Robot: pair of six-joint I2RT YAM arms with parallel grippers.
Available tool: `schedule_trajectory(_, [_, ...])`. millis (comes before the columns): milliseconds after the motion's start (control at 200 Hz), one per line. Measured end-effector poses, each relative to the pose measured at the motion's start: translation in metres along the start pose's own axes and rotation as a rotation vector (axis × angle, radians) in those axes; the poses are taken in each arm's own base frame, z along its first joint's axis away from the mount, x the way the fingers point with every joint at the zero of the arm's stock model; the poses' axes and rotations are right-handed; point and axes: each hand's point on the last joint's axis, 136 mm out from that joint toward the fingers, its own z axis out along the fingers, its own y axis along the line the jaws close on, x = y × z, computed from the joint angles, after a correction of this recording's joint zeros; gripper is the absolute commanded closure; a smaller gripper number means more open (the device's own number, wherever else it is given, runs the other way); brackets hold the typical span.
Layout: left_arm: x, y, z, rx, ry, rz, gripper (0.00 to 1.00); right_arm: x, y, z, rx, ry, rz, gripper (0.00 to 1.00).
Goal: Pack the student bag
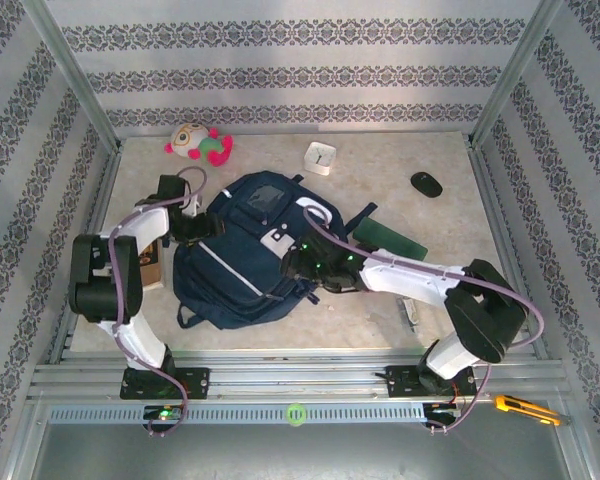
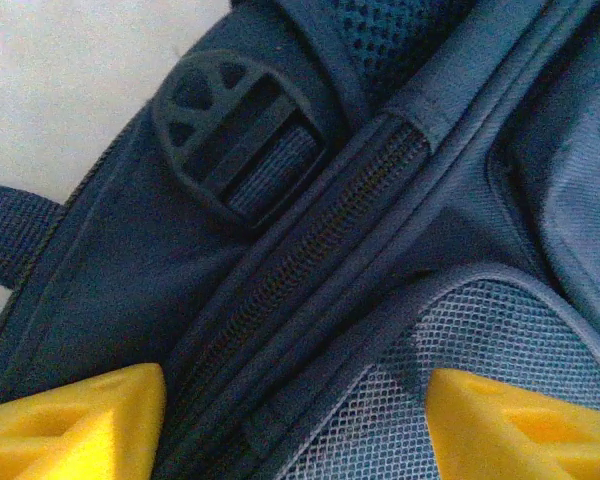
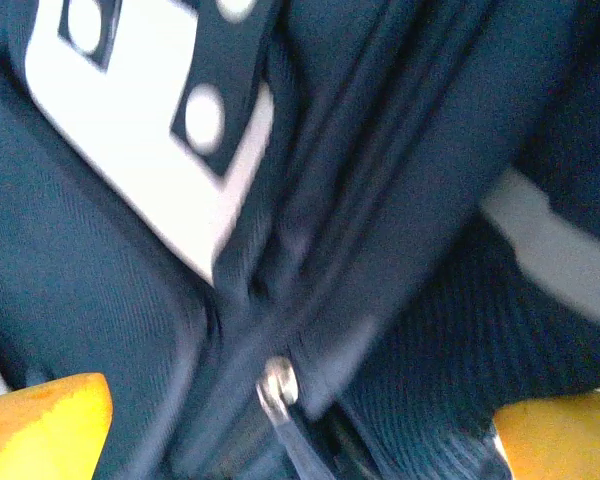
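Early stage: student bag (image 1: 235, 270) zip (image 2: 310, 240) looks shut, L gripper (image 2: 295, 412) part open & R gripper (image 3: 300, 425) spread wide, both empty; plush toy (image 1: 198, 143) unpacked.

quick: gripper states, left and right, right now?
Left gripper: part open above the large navy-blue fabric backpack, holding nothing.
Right gripper: open, with the backpack's silver zipper pull in the gap, not gripped.

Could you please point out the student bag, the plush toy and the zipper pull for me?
student bag (image 1: 220, 290): top external view, on its navy front panel.
plush toy (image 1: 188, 138): top external view, on its pale face.
zipper pull (image 3: 276, 384): right wrist view, on its metal head.
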Motion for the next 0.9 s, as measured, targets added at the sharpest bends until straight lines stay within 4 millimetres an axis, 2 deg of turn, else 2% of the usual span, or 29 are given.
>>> schedule_trajectory(105, [0.022, -0.006, -0.001, 0.03, -0.003, -0.027, 0.33, -0.026, -0.012, 0.013, -0.001, -0.025, 0.051, 0.06])
schedule_trajectory(200, [0.038, -0.022, -0.003, 0.054, -0.02, -0.018, 0.33, -0.049, -0.022, 0.024, 0.011, -0.04, 0.062, 0.07])
schedule_trajectory(330, [0.065, -0.048, -0.007, 0.064, -0.035, 0.043, 0.31, -0.092, -0.028, 0.033, 0.022, -0.082, 0.057, 0.06])
schedule_trajectory(420, [0.08, -0.059, -0.014, 0.07, -0.052, 0.071, 0.28, -0.124, -0.027, 0.034, 0.008, -0.12, 0.047, 0.06])
schedule_trajectory(460, [0.081, -0.061, -0.021, 0.066, -0.072, 0.078, 0.26, -0.133, -0.026, 0.032, -0.001, -0.133, 0.034, 0.04])
schedule_trajectory(485, [0.079, -0.061, -0.026, 0.062, -0.09, 0.084, 0.2, -0.137, -0.024, 0.031, -0.006, -0.139, 0.024, 0.02])
schedule_trajectory(550, [0.068, -0.065, -0.043, 0.058, -0.161, 0.112, 0.19, -0.143, -0.019, 0.026, -0.018, -0.151, -0.01, 0.02])
schedule_trajectory(650, [0.047, -0.082, -0.083, 0.08, -0.29, 0.224, 0.2, -0.142, -0.013, 0.007, -0.021, -0.162, -0.073, 0.02])
schedule_trajectory(705, [0.038, -0.094, -0.106, 0.108, -0.362, 0.312, 0.24, -0.144, -0.008, -0.012, -0.033, -0.189, -0.107, 0.02])
schedule_trajectory(734, [0.036, -0.102, -0.118, 0.129, -0.399, 0.383, 0.27, -0.145, -0.003, -0.029, -0.049, -0.219, -0.128, 0.02])
schedule_trajectory(749, [0.037, -0.106, -0.122, 0.141, -0.409, 0.418, 0.28, -0.145, -0.003, -0.033, -0.051, -0.227, -0.138, 0.02])
schedule_trajectory(769, [0.039, -0.113, -0.13, 0.164, -0.431, 0.488, 0.28, -0.145, 0.002, -0.049, -0.068, -0.254, -0.153, 0.02])
schedule_trajectory(824, [0.05, -0.13, -0.144, 0.221, -0.463, 0.662, 0.23, -0.143, 0.008, -0.081, -0.107, -0.313, -0.192, 0.02])
schedule_trajectory(899, [0.07, -0.153, -0.15, 0.291, -0.47, 0.883, 0.25, -0.136, 0.011, -0.119, -0.153, -0.383, -0.239, 0.02])
